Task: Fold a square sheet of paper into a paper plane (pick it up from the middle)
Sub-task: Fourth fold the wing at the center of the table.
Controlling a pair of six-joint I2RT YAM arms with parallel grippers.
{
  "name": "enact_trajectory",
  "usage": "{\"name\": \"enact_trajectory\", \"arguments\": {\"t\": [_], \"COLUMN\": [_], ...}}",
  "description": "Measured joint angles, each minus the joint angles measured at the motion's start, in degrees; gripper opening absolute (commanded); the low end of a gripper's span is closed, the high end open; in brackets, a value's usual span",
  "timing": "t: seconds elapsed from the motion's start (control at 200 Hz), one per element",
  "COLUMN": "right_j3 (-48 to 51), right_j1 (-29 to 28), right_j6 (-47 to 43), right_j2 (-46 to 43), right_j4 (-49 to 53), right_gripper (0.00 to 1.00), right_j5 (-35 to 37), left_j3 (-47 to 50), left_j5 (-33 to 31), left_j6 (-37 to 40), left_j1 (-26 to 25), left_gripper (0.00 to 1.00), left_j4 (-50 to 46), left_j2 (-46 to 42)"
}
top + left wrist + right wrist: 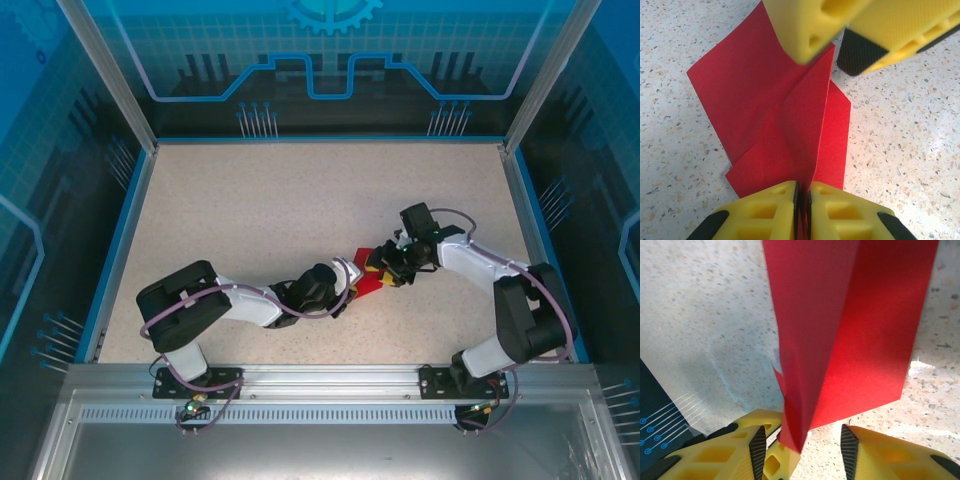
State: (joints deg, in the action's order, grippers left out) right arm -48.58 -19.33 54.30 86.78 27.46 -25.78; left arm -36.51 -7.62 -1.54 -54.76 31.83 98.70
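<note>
The square sheet of paper [369,281] is bright red and partly folded, with a raised centre ridge [805,125] and flaps spread on the table. My left gripper [802,194] is shut on the near end of that ridge. Opposite it, my right gripper [802,436] stands open, its two pads astride the far end of the ridge [795,430] without pinching it. From the left wrist, the right gripper's yellow fingers [800,25] hang over the sheet's far end. From above, the two grippers [347,284] [386,267] meet at the table's middle right. A finished paper plane is out of view.
The speckled beige table [260,210] stretches free to the left and back. Blue printed walls [330,60] close in three sides, and a metal rail [320,385] runs along the near edge. A dark blue panel [657,417] appears low left in the right wrist view.
</note>
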Motion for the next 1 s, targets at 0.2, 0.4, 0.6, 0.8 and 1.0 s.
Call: {"name": "enact_trajectory", "arguments": {"t": [0.2,0.4,0.6,0.8,1.0], "right_j3": [-3.1,-6.75,-8.52,-8.76,-2.86], "right_j1": [-0.24,-0.22,-0.22,-0.17,0.94], "right_j6": [0.92,0.74,0.04,-2.51,-5.31], "right_j2": [3.85,4.61,5.97,5.25,-5.46], "right_j4": [0.66,2.64,6.16,7.21,3.17], "right_gripper": [0.31,0.03,0.19,0.55,0.64], "right_j5": [-1.36,-1.18,-0.35,-0.13,0.92], "left_j3": [-0.02,-0.07,-0.63,-0.9,-2.62], "left_j5": [0.0,0.55,1.53,2.8,3.65], "left_j6": [0.15,0.74,1.73,0.24,-6.29], "left_j1": [0.0,-0.13,-0.17,-0.17,-0.17], "left_gripper": [0.13,0.13,0.11,0.11,0.1], "left_j4": [-0.31,-2.1,-3.78,-4.63,-7.67], "left_j2": [0.0,0.0,0.0,0.0,-0.07]}}
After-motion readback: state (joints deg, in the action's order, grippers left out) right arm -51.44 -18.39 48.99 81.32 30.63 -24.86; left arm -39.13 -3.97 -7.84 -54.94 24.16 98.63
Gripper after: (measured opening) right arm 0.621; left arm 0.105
